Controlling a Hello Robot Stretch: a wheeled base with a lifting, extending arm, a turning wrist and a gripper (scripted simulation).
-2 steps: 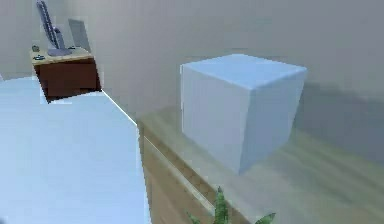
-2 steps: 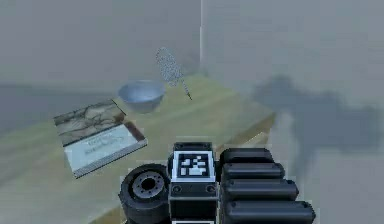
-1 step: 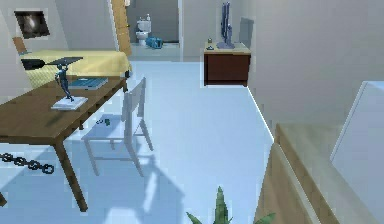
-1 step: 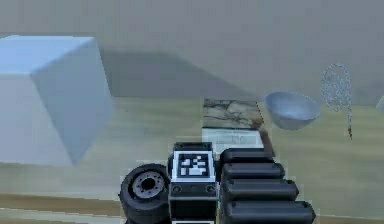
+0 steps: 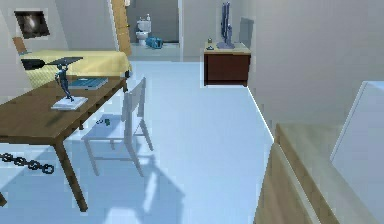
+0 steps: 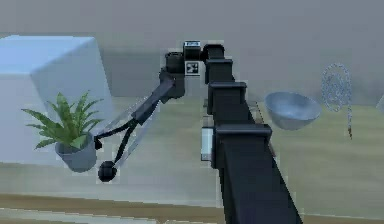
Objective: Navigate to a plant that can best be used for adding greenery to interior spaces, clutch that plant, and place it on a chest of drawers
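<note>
A green leafy plant (image 6: 64, 118) in a pale round pot (image 6: 77, 156) stands on a light wooden top (image 6: 160, 190) at the arm side view's left. My arm (image 6: 235, 130) reaches out over that top. The gripper (image 6: 104, 158) slants down to the left, and its thin fingers (image 6: 107, 172) end right beside the pot. I cannot tell whether it holds anything. A low dark brown cabinet (image 5: 227, 66) with drawer-like fronts stands against the far wall in the forward view, with a tall blue-grey object (image 5: 226, 24) on it.
On the wooden top, a grey bowl (image 6: 293, 108) and a wire utensil (image 6: 337, 88) lie right of the arm; a white box (image 6: 48, 68) stands behind the plant. Ahead: a brown table (image 5: 40, 108), a white chair (image 5: 120, 125), a yellow bed (image 5: 95, 65), open pale floor (image 5: 205, 130).
</note>
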